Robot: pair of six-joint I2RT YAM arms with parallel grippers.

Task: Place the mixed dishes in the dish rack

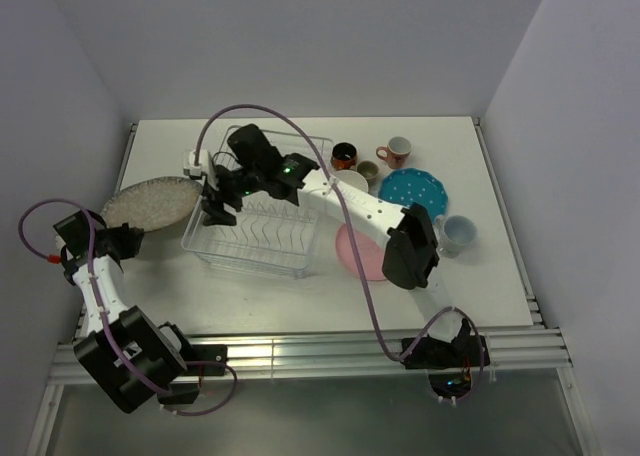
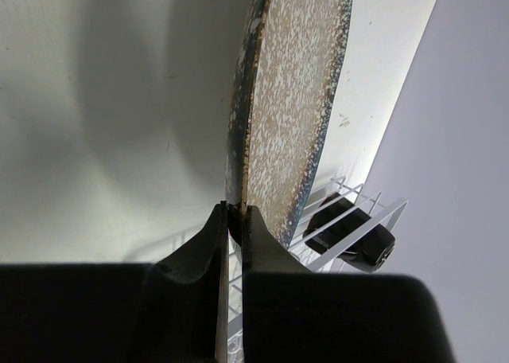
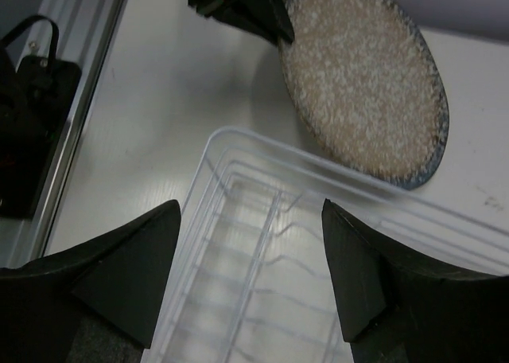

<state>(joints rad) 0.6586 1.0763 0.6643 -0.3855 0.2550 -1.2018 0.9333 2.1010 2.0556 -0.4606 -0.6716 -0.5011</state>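
Observation:
My left gripper (image 2: 235, 212) is shut on the rim of the grey speckled plate (image 2: 294, 100), which stands tilted on edge. From above, the plate (image 1: 150, 201) lies left of the dish rack (image 1: 270, 246), pinched at its near edge by the left gripper (image 1: 138, 238). My right gripper (image 1: 215, 211) hovers open over the rack's left end. Its wrist view shows nothing between the fingers, only the rack wires (image 3: 262, 251) below and the speckled plate (image 3: 362, 84) beyond. Right of the rack lie a pink plate (image 1: 360, 254), a teal dotted plate (image 1: 413, 189) and a white bowl (image 1: 350, 181).
Mugs stand behind and right of the rack: a dark one (image 1: 344, 156), pink (image 1: 398, 152), grey-beige (image 1: 368, 172) and pale blue (image 1: 455, 233). The right arm stretches across the rack's right side. Walls enclose the table on three sides.

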